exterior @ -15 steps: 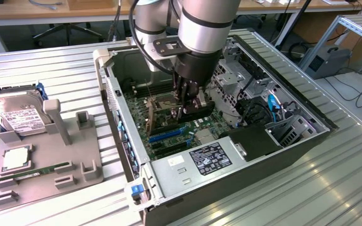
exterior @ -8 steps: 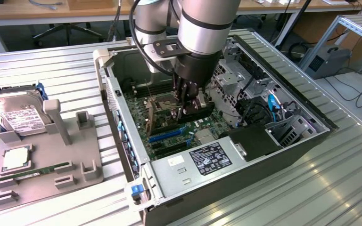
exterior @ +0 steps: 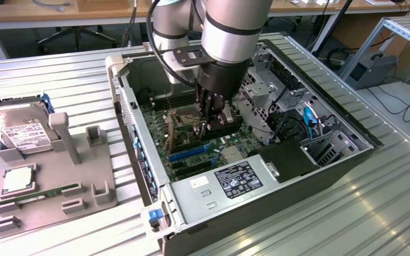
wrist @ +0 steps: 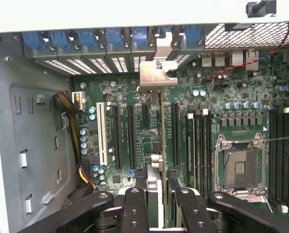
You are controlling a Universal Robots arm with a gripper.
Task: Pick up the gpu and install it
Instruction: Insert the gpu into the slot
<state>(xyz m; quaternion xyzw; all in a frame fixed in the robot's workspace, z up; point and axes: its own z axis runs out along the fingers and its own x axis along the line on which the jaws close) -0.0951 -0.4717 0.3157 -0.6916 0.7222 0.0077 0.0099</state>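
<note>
Jaws pinch the gpu (wrist: 160, 145) edge-on between my fingers (wrist: 135, 208), its bracket (wrist: 154, 77) at the case's rear slots. My arm (exterior: 223, 32) reaches straight down into the open case (exterior: 333, 160) over the motherboard (exterior: 190, 152). Left on the tabletop (exterior: 62, 80), a hard drive (exterior: 20, 130) sits in a grey holder (exterior: 70, 176).

1. The arm (exterior: 226, 26) has thick round segments in silver-grey metal, with a thin black ring around one.
2. A black cable (exterior: 150, 32) hangs in a loop beside it.
3. The hand (exterior: 211, 120) is black, with jointed link fingers (wrist: 135, 208) that carry round screws.
</note>
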